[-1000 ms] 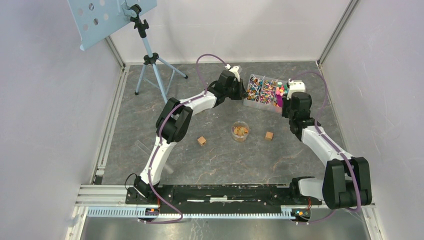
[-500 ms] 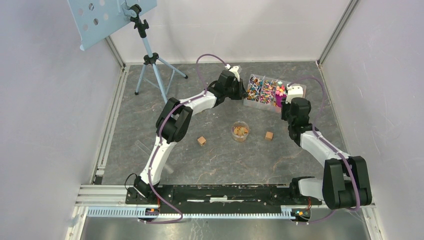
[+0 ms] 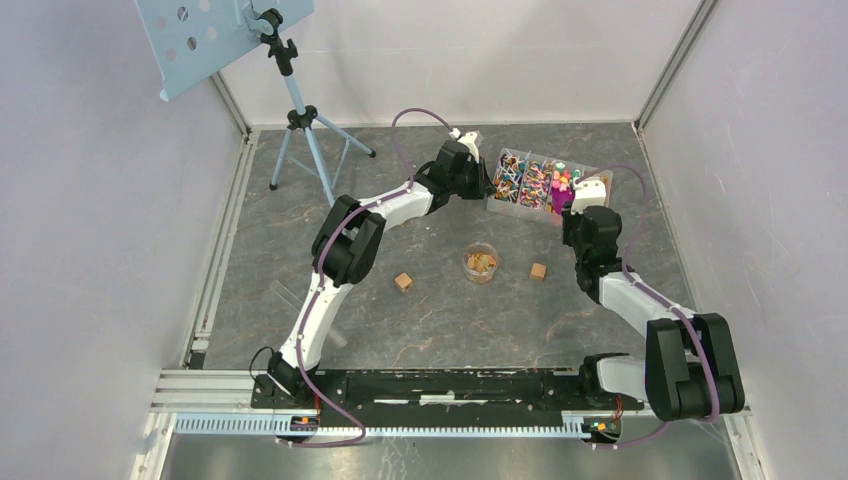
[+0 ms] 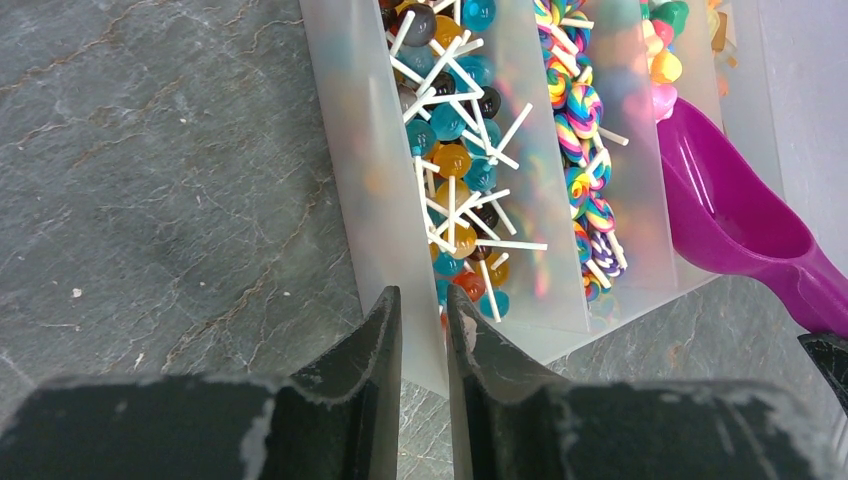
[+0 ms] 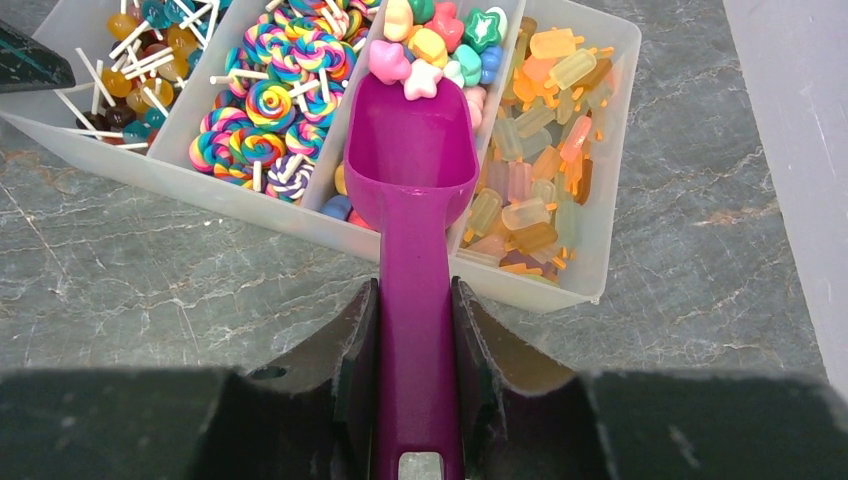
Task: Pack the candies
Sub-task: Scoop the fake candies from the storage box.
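The candies fill a translucent divided tray (image 5: pixel 612 150): ball lollipops (image 4: pixel 450 150), swirl lollipops (image 5: pixel 270 100), star and heart sweets (image 5: pixel 450 35) and ice-lolly shapes (image 5: pixel 545 120). My right gripper (image 5: pixel 413 290) is shut on the handle of a magenta scoop (image 5: pixel 412 180). The scoop's bowl lies over the third compartment, with two pink sweets (image 5: pixel 405 68) at its front lip. My left gripper (image 4: pixel 421 300) is shut on the tray's left wall (image 4: pixel 370 150) near its corner. From above, the left gripper (image 3: pixel 483 180) and right gripper (image 3: pixel 570 210) flank the tray (image 3: pixel 600 180).
A small clear cup (image 3: pixel 481 263) holding orange-brown pieces stands mid-table, with one wooden cube (image 3: pixel 403 282) to its left and another (image 3: pixel 538 271) to its right. A tripod (image 3: pixel 300 120) carrying a blue perforated panel (image 3: pixel 210 35) stands at the back left. White walls enclose the table.
My right wrist has shifted only slightly, keeping the scoop over the tray. The left arm and the tray have not moved.
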### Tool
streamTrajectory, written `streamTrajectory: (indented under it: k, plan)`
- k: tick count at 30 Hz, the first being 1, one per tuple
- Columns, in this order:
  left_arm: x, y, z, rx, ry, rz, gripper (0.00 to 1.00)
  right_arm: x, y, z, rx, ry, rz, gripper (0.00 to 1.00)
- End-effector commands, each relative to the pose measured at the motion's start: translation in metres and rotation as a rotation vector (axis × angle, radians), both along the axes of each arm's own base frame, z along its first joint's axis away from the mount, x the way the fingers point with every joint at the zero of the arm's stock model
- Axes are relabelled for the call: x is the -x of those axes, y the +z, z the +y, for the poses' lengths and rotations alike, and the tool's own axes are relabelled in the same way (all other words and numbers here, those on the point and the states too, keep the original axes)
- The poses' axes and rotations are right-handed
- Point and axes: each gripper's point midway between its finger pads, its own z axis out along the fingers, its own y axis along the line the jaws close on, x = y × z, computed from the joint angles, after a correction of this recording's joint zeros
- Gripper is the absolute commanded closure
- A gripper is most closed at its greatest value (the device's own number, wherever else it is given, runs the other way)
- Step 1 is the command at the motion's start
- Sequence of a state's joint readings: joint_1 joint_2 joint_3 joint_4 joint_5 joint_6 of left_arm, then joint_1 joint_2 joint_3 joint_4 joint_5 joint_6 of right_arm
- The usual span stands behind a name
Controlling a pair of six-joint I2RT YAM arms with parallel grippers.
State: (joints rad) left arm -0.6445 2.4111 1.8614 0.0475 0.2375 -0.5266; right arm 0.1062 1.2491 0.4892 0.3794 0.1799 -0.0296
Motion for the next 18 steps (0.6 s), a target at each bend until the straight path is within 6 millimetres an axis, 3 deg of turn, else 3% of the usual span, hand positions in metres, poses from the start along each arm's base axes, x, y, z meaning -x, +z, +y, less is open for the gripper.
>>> streamTrajectory:
  k: [1, 12, 18]
  plan:
    - [0.003, 0.025, -0.023, 0.111, -0.043, -0.011, 0.95, 0.005, 0.004, -0.003, 0.029, 0.013, -0.059, 1.0]
    - [0.0, 0.028, -0.023, 0.13, -0.01, 0.008, 0.85, 0.017, 0.006, -0.01, 0.046, 0.001, -0.162, 1.0]
    - [-0.001, 0.033, -0.023, 0.14, -0.002, 0.007, 0.74, 0.023, 0.011, -0.015, 0.052, -0.017, -0.209, 1.0]
